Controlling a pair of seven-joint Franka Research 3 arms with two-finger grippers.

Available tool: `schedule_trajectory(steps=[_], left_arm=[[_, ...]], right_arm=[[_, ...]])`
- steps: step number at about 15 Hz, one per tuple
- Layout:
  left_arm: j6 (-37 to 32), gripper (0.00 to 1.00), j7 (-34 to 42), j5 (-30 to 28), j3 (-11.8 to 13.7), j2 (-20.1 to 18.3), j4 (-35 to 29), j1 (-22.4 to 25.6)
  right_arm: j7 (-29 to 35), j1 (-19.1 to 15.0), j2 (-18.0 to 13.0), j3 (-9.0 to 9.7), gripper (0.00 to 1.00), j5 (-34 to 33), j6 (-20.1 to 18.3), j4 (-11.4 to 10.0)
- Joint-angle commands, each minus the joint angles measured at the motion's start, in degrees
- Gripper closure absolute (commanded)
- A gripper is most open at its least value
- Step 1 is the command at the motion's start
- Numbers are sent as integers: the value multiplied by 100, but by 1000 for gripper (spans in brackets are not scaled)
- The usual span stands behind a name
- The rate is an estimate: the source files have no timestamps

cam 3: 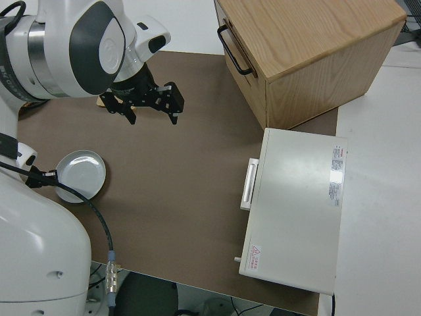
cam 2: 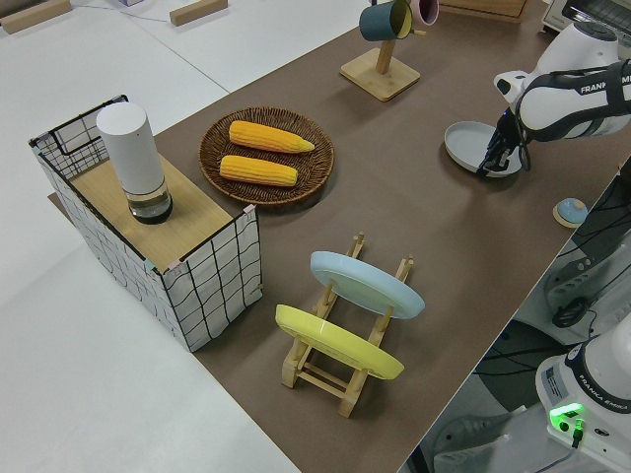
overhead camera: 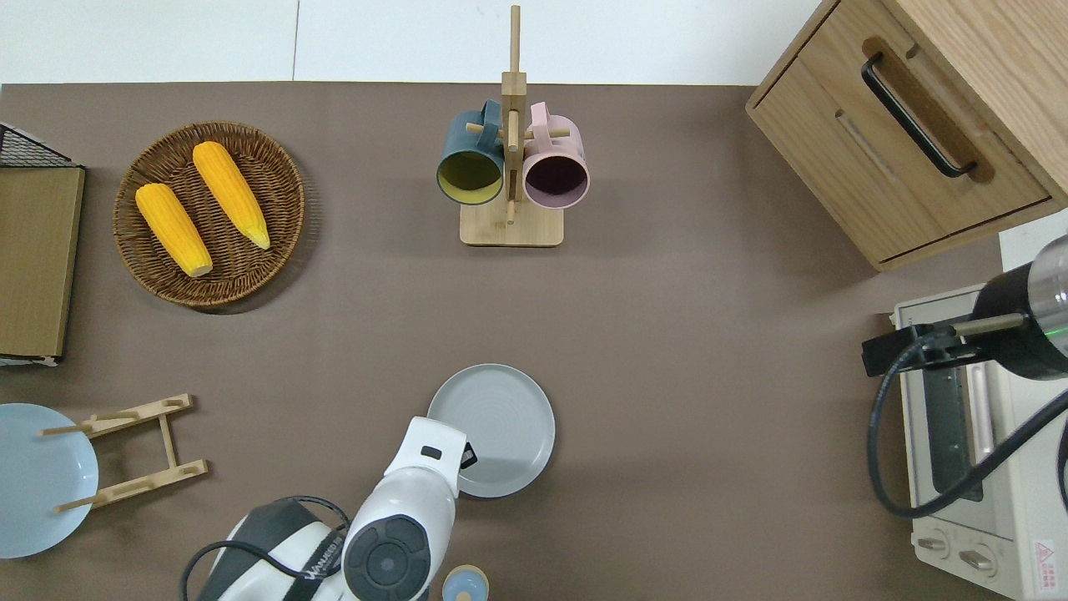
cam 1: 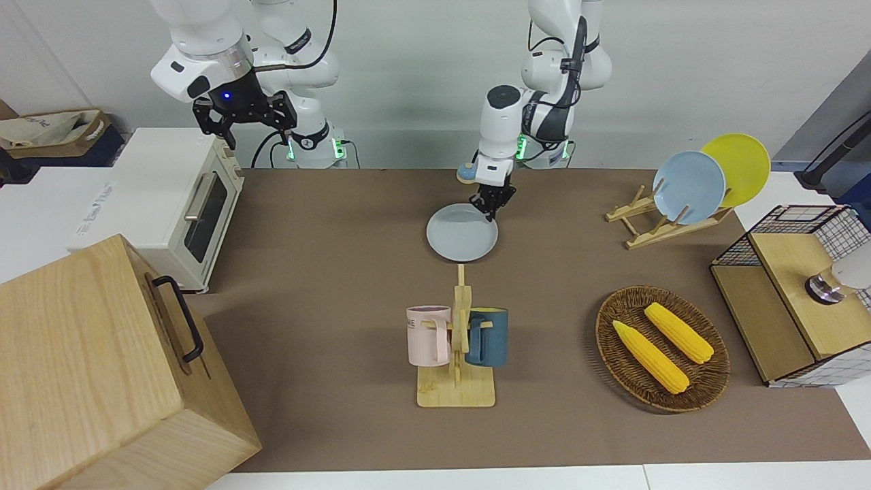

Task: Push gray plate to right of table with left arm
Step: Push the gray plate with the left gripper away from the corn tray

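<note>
The gray plate (cam 1: 462, 232) lies flat on the brown table (cam 1: 326, 224), about midway along it and nearer to the robots than the mug rack. It also shows in the overhead view (overhead camera: 496, 426) and the left side view (cam 2: 468, 143). My left gripper (cam 1: 491, 208) is shut on the plate's rim, on the edge toward the left arm's end of the table and the robots (overhead camera: 467, 457). My right gripper (cam 1: 248, 129) is parked, open and empty.
A mug rack (cam 1: 457, 340) holds a pink and a blue mug. A wicker basket (cam 1: 661, 348) holds two corn cobs. A wooden rack (cam 1: 653, 221) bears a sky-blue and a yellow plate. A toaster oven (cam 1: 184, 204), a wooden cabinet (cam 1: 102, 367) and a small bell (cam 1: 467, 173) also stand here.
</note>
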Motion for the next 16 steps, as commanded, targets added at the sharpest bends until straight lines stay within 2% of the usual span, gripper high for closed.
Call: schedule_trajectory(steps=[1,5,8,14,16], left_arm=[[80,1000,-596,-44,-448,111,97,-9],[247,1000,-967,0,-704,251,229,0],[502,1000,-1098,26,-862,541,378,0],[511,1000,-1256,368,-863,1095,721,-18],[511,1000,-1388,518,-863,1122,756,-18]], right_arm=[[66,-107,-14,93,17,25,-90,53],[66,-107,-14,93,17,25,-90,53],[75,-116,-14,93,17,25,-90,53],[66,-107,-14,93,17,25,-90,53],[66,-107,-14,93,17,25,-90,53]])
